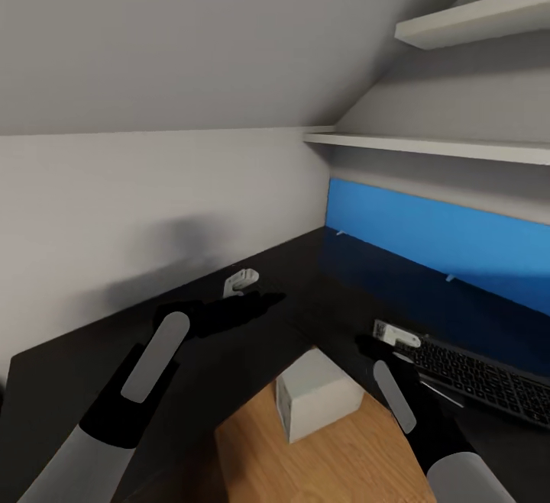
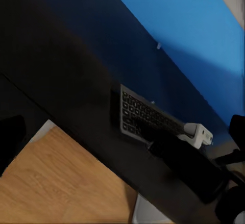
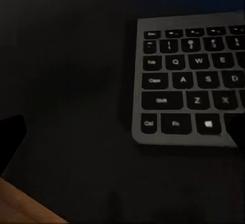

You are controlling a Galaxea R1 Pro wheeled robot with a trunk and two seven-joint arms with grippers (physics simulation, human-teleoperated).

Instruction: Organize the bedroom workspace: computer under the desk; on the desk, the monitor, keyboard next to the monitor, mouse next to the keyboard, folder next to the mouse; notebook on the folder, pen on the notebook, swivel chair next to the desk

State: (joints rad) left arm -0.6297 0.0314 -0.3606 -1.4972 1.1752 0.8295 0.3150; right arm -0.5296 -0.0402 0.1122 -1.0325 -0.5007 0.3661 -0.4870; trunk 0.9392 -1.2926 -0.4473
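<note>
Keyboard (image 1: 489,377) lies flat on the black desk (image 1: 92,365), close to its front edge and in front of the blue back panel (image 1: 435,240), so that the place for it looks already settled; the monitor and the mouse I cannot find on the visible part of the top. Under the inner corner of the desk the computer (image 1: 317,394) stands on the wood floor (image 1: 305,465), which is the position the task asks to keep. The right gripper (image 1: 380,350) hangs just over the left end of the keyboard, perhaps to correct it or after setting it down; if its fingers are released or clenched I cannot tell. The left gripper (image 1: 244,306) hovers over bare desk with nothing between its fingers, which seem apart.
</note>
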